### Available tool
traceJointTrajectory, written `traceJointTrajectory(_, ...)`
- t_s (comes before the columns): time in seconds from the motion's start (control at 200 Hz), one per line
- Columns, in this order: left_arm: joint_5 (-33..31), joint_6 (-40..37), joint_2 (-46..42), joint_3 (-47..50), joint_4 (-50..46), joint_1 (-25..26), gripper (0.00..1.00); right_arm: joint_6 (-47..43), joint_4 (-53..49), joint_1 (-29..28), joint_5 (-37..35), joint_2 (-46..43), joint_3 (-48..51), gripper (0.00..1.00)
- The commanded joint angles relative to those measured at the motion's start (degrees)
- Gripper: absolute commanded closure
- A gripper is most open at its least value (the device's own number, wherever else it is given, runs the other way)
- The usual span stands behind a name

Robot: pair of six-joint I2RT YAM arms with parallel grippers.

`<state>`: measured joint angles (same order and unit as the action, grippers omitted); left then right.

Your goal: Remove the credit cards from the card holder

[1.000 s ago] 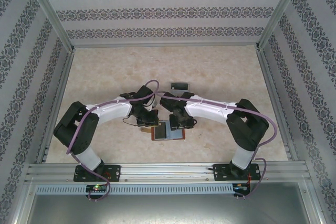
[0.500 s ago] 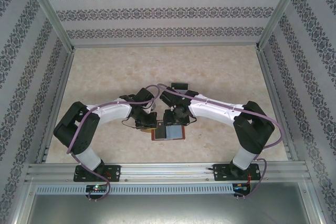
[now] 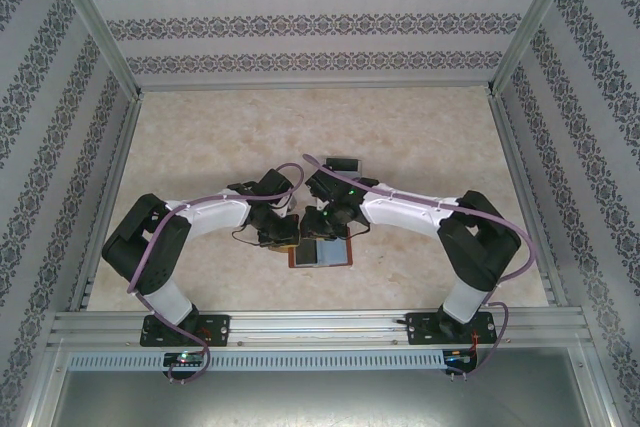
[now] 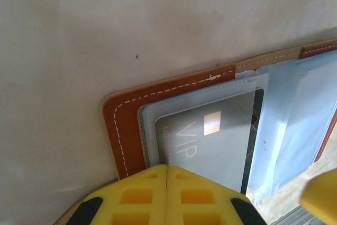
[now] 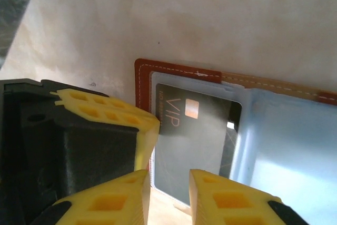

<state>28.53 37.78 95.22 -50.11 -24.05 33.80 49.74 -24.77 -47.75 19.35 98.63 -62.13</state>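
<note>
My left claw (image 4: 167,175) is pressed together, with the card holder (image 4: 122,125) just ahead of it. My right claw (image 5: 169,185) is a little spread, the dark card (image 5: 197,140) just ahead.

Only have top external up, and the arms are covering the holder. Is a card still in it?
Observer: Yes. Left wrist view shows a dark grey card marked VIP, sitting in a clear pocket of the open card holder.
Operator: Left gripper state?
Observer: The left gripper is shut, fingers together, with its tips over the holder's brown edge.
Operator: And the right?
Observer: The right gripper has a gap between its fingertips and sits at the card's near edge. I can't see anything gripped.
</note>
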Motion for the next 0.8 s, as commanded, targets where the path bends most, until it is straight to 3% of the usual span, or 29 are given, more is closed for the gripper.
traceJointTrajectory(0.0,0.1,0.5,0.3,1.5,0.9,0.8,0.97,1.5,3.3,0.3,2.5,1.6,0.8,0.76)
traceJointTrajectory(0.325,0.1,0.5,0.7,1.8,1.0,0.8,0.97,1.2,1.0,0.5,0.1,3.1,1.7,0.80)
traceJointTrajectory(0.794,-0.4,0.0,0.7,0.7,-0.6,0.8,0.97,0.9,1.4,0.7,-0.3,5.1,2.5,0.71)
